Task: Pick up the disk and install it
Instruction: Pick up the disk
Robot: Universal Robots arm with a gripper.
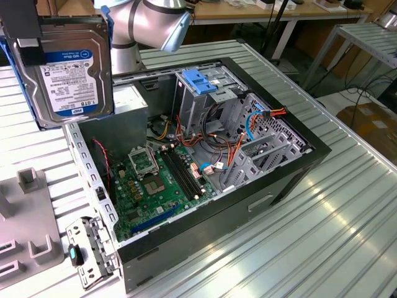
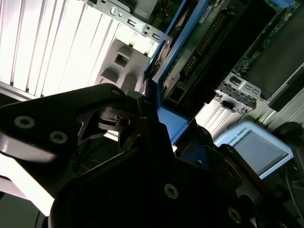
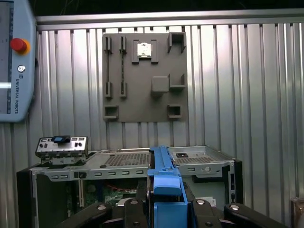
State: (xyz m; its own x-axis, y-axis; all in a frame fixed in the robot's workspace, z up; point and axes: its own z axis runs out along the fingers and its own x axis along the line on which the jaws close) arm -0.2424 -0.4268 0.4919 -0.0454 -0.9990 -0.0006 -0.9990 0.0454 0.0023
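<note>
1. Plainly, the pincer (image 3: 165,208) is clamped on the disk (image 1: 73,71). In the first wrist view its black fingers (image 3: 142,202) flank the disk's blue side rail, which is seen edge-on between them.
2. In the exterior view the disk hangs upright in the air at the exterior view's left, label towards the camera. It is outside the open computer case (image 1: 291,174) and above the ribbed metal worktop (image 1: 322,236).
3. Its lower edge meets, in the picture, the case's far corner by the grey power-supply box (image 1: 130,102). Whether it is above that corner or nearer the camera, I cannot tell.
4. The case lies on its side with its open face up. The drive cage (image 1: 201,87) with the blue top stands towards the far wall, well apart from the disk, and orange and blue cables (image 1: 245,133) hang just beside it.
5. The motherboard (image 1: 155,180) covers the case floor on the near side of the cage.
6. On the worktop at the exterior view's left lies a grey fixture plate (image 1: 25,230), and a metal bracket (image 1: 87,251) sits at the case's near corner.
7. The pincer's black body covers the disk's upper corner, and the robot arm (image 1: 149,22) is cut off by the frame's top edge.
8. In the second wrist view dark linkages hide much of the disk, with its circuit-board side showing beyond them. A teach pendant (image 2: 256,149) is partly hidden behind the linkages.
</note>
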